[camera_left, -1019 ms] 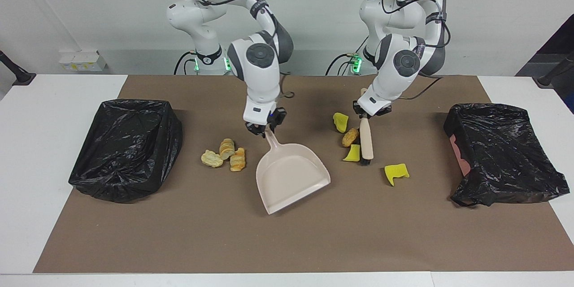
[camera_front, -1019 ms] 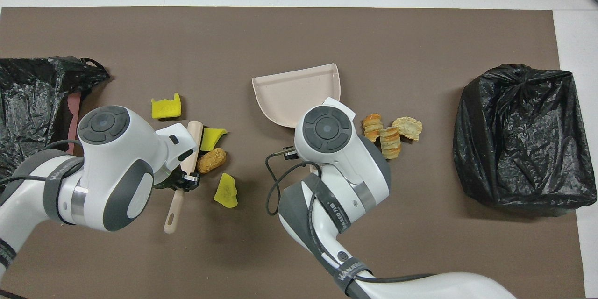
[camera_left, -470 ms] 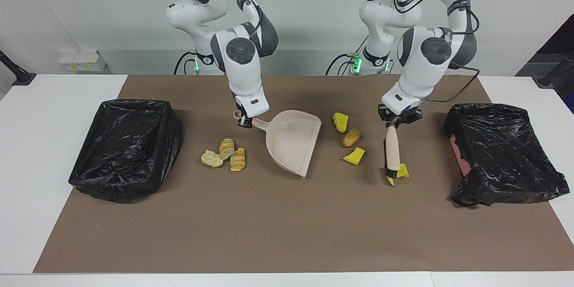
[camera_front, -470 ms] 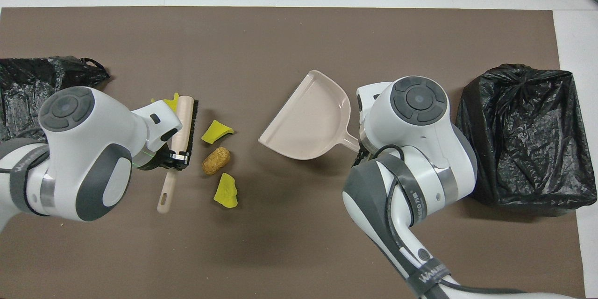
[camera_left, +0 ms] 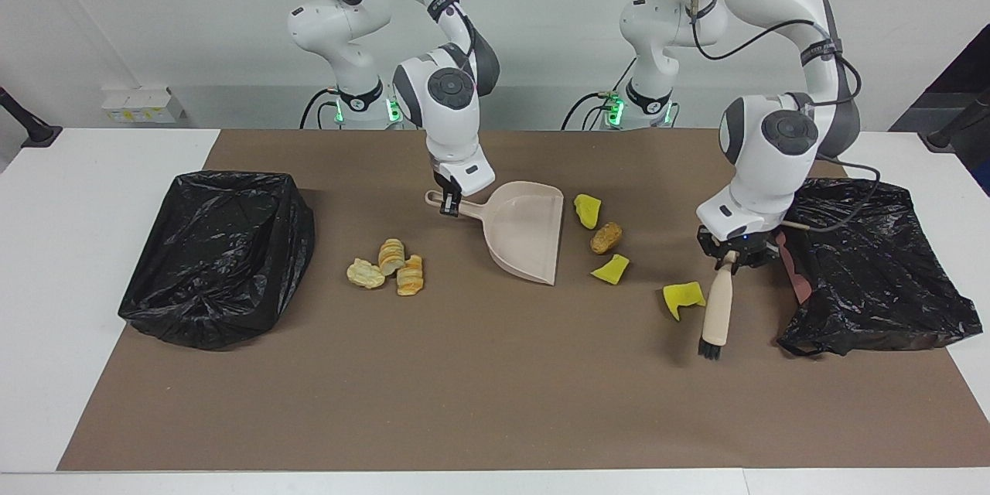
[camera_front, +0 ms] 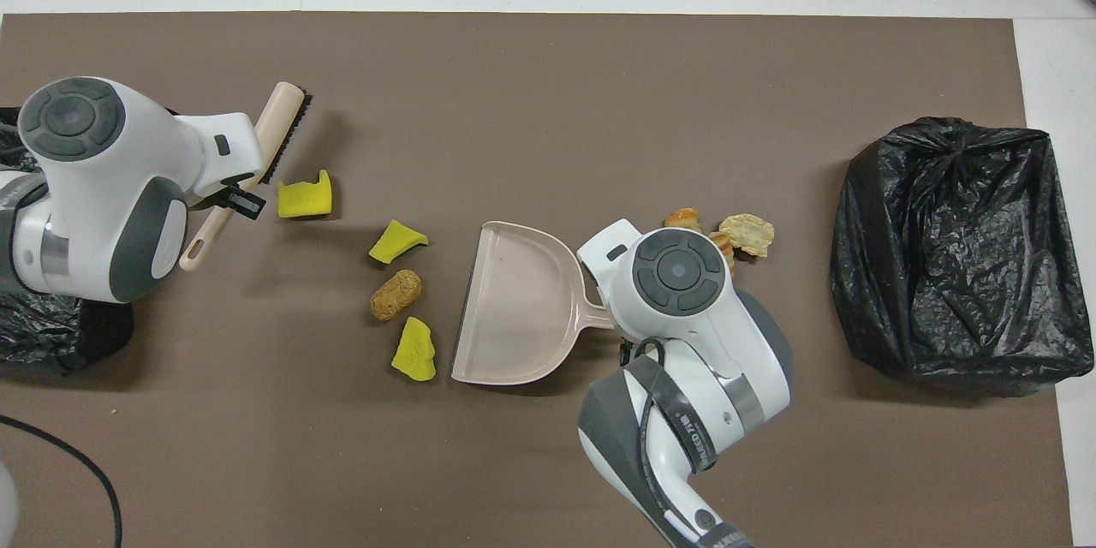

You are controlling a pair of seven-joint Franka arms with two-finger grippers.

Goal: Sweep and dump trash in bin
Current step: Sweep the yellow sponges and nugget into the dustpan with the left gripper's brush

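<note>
The left arm bends down at the left arm's end of the table, its left gripper (camera_left: 731, 257) clamped tight on the handle of the beige wooden brush with black bristles (camera_left: 717, 313), which is held up above the brown mat (camera_left: 464, 402), bristle tip just beside one bright yellow foam wedge (camera_left: 682, 297) and close to the black-bagged bin (camera_left: 874, 263) at that end. The right arm folds down at mid-table, its right gripper (camera_left: 448, 201) closed on the handle of the beige plastic dustpan (camera_left: 522, 236), whose straight open edge faces the left arm's end.

Near that edge lie two more yellow wedges (camera_front: 396, 241) (camera_front: 414, 349) with the brown bread-roll lump (camera_front: 395, 294) between them. Three tan-orange striped pastries (camera_left: 387, 267) sit clustered toward the right arm's end, between the dustpan and the second black-bagged bin (camera_left: 220, 255). The strip of mat farthest from the robots lies open along its whole length.
</note>
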